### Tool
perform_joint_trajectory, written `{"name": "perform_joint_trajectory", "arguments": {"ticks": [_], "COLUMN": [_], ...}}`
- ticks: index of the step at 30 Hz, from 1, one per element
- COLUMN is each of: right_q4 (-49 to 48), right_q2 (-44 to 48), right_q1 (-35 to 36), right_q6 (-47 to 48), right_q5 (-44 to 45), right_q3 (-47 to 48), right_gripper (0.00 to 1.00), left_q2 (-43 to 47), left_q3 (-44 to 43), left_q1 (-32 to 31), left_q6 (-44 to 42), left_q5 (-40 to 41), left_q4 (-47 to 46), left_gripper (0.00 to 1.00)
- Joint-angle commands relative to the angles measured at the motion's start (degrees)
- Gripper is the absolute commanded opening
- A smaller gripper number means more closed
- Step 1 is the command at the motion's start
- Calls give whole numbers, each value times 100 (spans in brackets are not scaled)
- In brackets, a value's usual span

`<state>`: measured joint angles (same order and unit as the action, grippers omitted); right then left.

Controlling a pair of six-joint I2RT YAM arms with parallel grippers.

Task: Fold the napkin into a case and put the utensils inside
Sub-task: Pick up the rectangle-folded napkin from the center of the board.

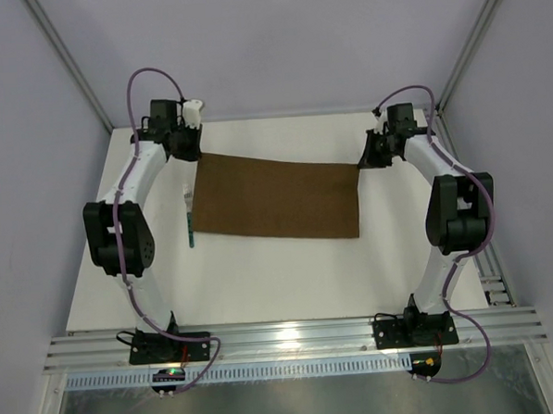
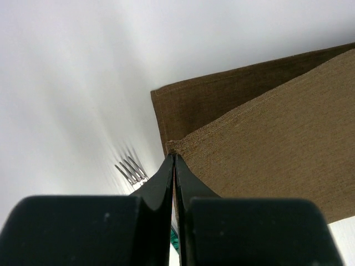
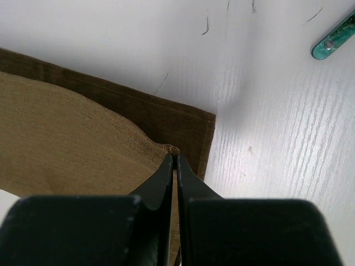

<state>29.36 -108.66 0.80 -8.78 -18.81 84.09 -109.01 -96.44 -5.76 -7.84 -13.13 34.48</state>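
The dark brown napkin (image 1: 276, 200) lies doubled over as a wide rectangle on the white table (image 1: 262, 282). My left gripper (image 1: 188, 147) is shut on the top layer's far left corner (image 2: 175, 156), held well above the lower layer (image 2: 199, 105). At the far right corner my right gripper (image 1: 367, 156) is shut on the top layer in the same way (image 3: 175, 155). Of the utensils, a fork (image 1: 191, 216) with a teal handle lies along the napkin's left edge, its tines (image 2: 131, 170) showing beside my left fingers. No case is in view.
A teal handle end (image 3: 334, 41) lies on the bare table at the upper right of the right wrist view. Grey walls and metal frame posts (image 1: 65, 60) close in the table's back and sides. An aluminium rail (image 1: 293, 341) runs along the near edge.
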Motion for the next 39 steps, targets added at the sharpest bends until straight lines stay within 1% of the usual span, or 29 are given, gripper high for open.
{"name": "perform_joint_trajectory", "arguments": {"ticks": [1, 7, 9, 15, 21, 29, 33, 39], "right_q4": [-89, -36, -80, -317, -300, -317, -177, -203], "right_q2": [-5, -383, -507, -674, -875, -928, -1104, -1122], "right_q1": [-1, 8, 8, 8, -1, 8, 8, 8], "right_q6": [-98, -124, -159, -274, -370, -406, -370, -397], "right_q5": [-44, 8, 44, 255, 448, 668, 668, 686], "right_q3": [344, 371, 380, 362, 432, 414, 625, 634], "right_gripper": [4, 4, 4, 4, 4, 4, 3, 4], "left_q2": [-49, -498, -621, -902, -1227, -1491, -1606, -1720], "left_q3": [-235, -235, -226, -278, -393, -594, -648, -674], "left_q1": [40, 40, 31, -22, -66, -145, -197, -224], "left_q6": [-25, -34, -25, -16, 45, 177, 186, 256], "left_q5": [38, -50, -41, 179, 337, 390, 407, 486], "left_q4": [-64, -99, -239, -591, -706, -741, -767, -855], "left_gripper": [0, 0, 0, 0, 0, 0, 0, 0]}}
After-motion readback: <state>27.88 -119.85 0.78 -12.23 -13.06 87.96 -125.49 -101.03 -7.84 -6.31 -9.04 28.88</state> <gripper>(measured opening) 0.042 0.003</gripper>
